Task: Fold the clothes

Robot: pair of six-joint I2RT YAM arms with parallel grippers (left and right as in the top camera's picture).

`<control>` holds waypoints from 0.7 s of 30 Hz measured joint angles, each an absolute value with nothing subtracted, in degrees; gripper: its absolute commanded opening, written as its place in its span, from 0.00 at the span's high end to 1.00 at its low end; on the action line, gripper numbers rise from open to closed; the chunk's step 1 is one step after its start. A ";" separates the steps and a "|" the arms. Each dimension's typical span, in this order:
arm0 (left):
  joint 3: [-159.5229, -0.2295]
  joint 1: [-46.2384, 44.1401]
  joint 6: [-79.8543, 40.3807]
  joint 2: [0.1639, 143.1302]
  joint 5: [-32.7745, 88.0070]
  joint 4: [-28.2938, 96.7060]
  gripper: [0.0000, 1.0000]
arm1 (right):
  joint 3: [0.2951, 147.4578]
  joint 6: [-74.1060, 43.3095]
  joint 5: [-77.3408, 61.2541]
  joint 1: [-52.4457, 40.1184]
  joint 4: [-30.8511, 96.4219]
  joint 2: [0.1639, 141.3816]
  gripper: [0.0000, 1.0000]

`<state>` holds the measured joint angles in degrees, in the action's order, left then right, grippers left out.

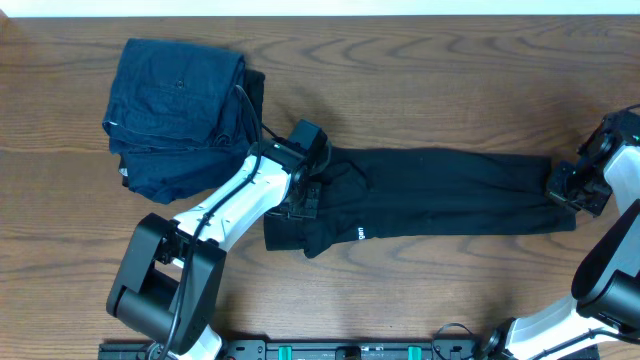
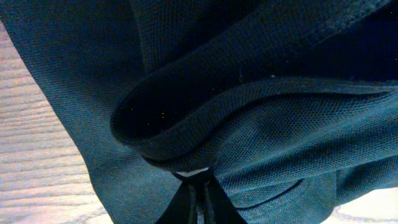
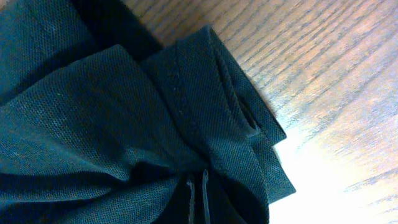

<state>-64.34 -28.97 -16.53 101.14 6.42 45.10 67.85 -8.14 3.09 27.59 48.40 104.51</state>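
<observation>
Two closed pinches on shirt (image 1: 450, 190): left gripper (image 1: 308, 193) at one end; right gripper (image 1: 572, 188) at other. White logo (image 1: 360, 233) near left gripper; too small to read.

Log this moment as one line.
phase: fold underway | left gripper: shut on black T-shirt | right gripper: shut on its right end | shirt: stretched long across table | blue folded stack: top left

The T-shirt (image 1: 450, 190) is plain black with a small white mark (image 1: 361, 234). Close up, its knit shows a fine dotted weave with a bluish cast. The folded stack (image 1: 170, 100) is dark blue. The table (image 1: 450, 80) is brown with wavy darker grain. The left arm (image 1: 240, 195) and right arm (image 1: 610, 250) are white with black joints.
</observation>
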 measured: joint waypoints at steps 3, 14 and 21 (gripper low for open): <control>-64.34 -28.97 -16.84 101.14 6.42 45.10 0.94 | 67.85 -8.14 3.27 27.59 48.71 104.51 0.99; -64.07 -28.95 -18.15 101.14 5.76 46.33 0.74 | 67.85 -9.98 3.64 27.59 49.63 104.51 0.78; -65.76 -28.95 -17.74 101.14 5.58 52.45 0.63 | 69.17 -10.63 3.79 27.77 53.04 104.53 0.51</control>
<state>-65.76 -28.95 -17.74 101.14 5.58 52.45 69.17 -10.63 3.79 27.77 53.04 104.53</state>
